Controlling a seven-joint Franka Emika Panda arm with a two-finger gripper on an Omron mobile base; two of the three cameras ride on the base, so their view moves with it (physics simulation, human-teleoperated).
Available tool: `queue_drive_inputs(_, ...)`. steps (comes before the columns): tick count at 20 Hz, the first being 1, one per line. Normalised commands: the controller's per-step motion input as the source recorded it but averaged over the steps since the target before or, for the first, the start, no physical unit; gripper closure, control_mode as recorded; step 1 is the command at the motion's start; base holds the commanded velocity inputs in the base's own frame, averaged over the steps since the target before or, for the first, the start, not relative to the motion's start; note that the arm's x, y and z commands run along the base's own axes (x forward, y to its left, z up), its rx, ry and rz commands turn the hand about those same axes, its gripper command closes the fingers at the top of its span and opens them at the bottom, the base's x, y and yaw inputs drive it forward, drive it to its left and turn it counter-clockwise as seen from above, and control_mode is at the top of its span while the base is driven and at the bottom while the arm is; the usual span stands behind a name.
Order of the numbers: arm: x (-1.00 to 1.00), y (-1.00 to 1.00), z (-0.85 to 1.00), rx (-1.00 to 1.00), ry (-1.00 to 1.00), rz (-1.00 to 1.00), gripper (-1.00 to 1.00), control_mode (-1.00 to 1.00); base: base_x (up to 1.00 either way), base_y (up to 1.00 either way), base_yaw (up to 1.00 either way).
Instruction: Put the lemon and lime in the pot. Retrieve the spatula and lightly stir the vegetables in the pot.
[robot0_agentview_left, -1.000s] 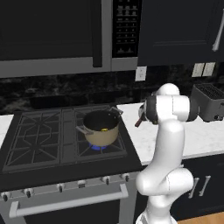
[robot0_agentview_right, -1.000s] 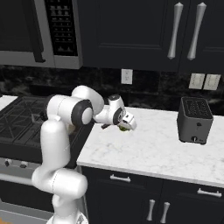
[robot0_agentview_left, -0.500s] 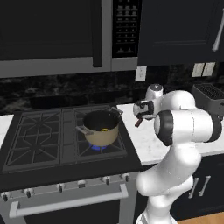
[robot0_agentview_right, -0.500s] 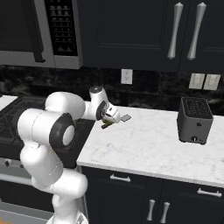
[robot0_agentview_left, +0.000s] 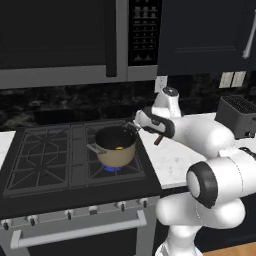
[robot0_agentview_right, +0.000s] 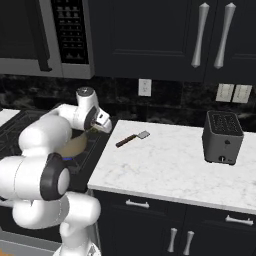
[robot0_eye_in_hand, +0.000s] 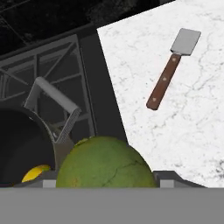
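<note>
Your end effector (robot0_agentview_left: 136, 126) holds the lime (robot0_eye_in_hand: 105, 162) between moderately spread jaws, closed on the fruit. It hangs at the pot's (robot0_agentview_left: 116, 145) right rim, by the grey handle (robot0_eye_in_hand: 54, 100). The pot sits on the stove's (robot0_agentview_left: 40, 165) front right burner over a blue flame, and the lemon (robot0_eye_in_hand: 36, 173) already lies inside it.

The main risk, as you release: in the hand view the lime looks nearer the rim and handle than the dark middle of the pot. Let go here and it may strike the rim, bounce onto the grates or roll toward the bench (robot0_agentview_right: 170, 165). Carry it further over the mouth first. Lowering carelessly could also knock the handle and shove the pot off its burner.

The spatula (robot0_agentview_right: 133, 139) lies flat near the bench's back left corner, well apart from the toaster (robot0_agentview_right: 223, 137). Its long axis runs diagonally: metal blade toward the back wall and toaster side, wooden handle toward the stove-side edge, an easy end to grasp.
</note>
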Motion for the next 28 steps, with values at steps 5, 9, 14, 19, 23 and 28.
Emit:
queue_drive_inputs(5,0.01,1.00,0.15,0.00,0.01,0.09,1.00,-1.00,0.00,0.00,0.00)
queue_drive_inputs(9,0.05,1.00,-0.04,0.00,0.05,0.08,1.00,-1.00,0.00,0.00,0.00)
queue_drive_inputs(14,0.17,0.89,-0.28,0.00,0.07,0.04,-1.00,-1.00,0.00,0.00,0.00)
queue_drive_inputs(19,0.16,0.17,-0.23,0.00,0.01,0.00,-1.00,-1.00,0.00,0.00,0.00)
queue_drive_inputs(23,0.00,-0.02,0.15,0.00,-0.08,-0.01,-1.00,-1.00,0.00,0.00,0.00)
queue_drive_inputs(28,-0.45,-0.31,0.34,0.01,-0.09,-0.02,-1.00,-1.00,0.00,0.00,0.00)
